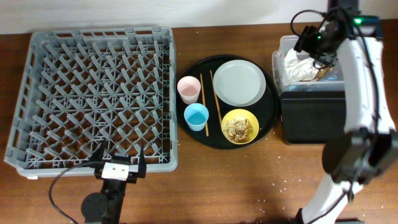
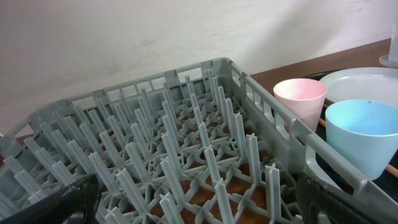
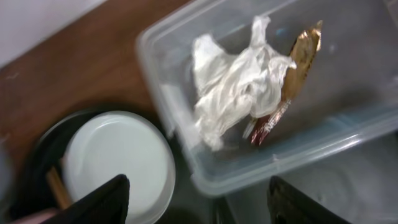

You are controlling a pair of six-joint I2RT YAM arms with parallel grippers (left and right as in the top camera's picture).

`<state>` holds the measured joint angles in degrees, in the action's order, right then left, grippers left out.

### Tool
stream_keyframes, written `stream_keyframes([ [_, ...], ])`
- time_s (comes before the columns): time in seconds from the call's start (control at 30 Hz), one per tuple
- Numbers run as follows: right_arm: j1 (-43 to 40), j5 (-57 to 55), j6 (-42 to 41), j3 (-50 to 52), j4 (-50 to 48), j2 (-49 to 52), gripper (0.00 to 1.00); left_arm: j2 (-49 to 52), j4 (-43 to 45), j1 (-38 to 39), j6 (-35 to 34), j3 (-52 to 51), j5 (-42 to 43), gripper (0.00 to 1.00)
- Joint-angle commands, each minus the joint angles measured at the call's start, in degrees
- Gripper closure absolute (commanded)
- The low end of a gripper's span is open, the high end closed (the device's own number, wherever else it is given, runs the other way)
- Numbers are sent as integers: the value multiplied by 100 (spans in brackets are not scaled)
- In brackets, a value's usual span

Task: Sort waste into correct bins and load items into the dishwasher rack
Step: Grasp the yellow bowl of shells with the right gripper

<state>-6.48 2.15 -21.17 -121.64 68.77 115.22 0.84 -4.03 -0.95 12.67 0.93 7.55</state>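
My right claw [image 3: 205, 208] hangs wide and empty over the clear tub [image 3: 163, 87] at the desk's far right corner. Inside it the napkin [image 3: 233, 90] and the wrapper [image 3: 293, 68] lie touching. My left claw [image 1: 121, 159] is wide and empty at the near edge of the rack [image 1: 93, 93], on the desk's left side.

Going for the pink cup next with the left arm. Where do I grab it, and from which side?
Probably best to take the pink cup by its rim from straight above, one finger inside and one outside: it stands upright with its mouth open. Pinch the wall facing away from the blue cup, since that cup and a chopstick crowd its other sides.
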Motion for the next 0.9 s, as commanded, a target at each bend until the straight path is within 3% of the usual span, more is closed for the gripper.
stream_keyframes([
  [0.0,398,321,343,-20,503,-1202,28,-44,11,-35,70,-39,57,0],
  [0.2,1231,170,448,-15,1528,-1735,27,-44,11,-35,70,-39,57,1],
  [0.37,1810,170,446,516,1488,-1707,27,-44,11,-35,70,-39,57,1],
  [0.47,2050,201,417,1248,1056,-1659,27,-44,11,-35,70,-39,57,0],
  [0.73,2627,363,-39,3523,-1222,-1611,28,-44,11,-35,70,-39,57,1],
  [0.87,2898,356,-382,4339,-2264,-1611,35,-44,11,-35,70,-39,57,1],
])
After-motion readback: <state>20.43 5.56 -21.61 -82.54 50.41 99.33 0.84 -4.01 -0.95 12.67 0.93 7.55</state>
